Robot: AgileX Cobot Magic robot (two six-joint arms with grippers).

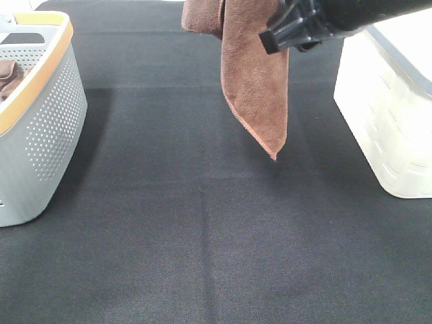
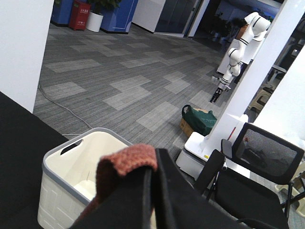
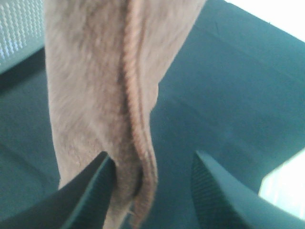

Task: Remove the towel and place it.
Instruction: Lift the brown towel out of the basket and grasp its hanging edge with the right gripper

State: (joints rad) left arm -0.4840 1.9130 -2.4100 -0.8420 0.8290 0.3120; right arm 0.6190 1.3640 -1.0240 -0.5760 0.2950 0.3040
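The towel [image 1: 253, 81] is seen hung above the black table [image 1: 202, 243], between the grey basket [image 1: 47, 121] and the white basket [image 1: 385, 128], its upper fold pinched in the pressed-together left gripper [image 2: 153, 171] so that a lower corner [image 1: 273, 154] is left dangling clear of the surface. The right gripper [image 3: 152, 164] is held spread about the stitched hem [image 3: 136, 95], one finger [image 3: 90, 191] touching the cloth and nothing yet clamped, apparently so that a second hold can be taken; bare table is left below for the towel to be laid out
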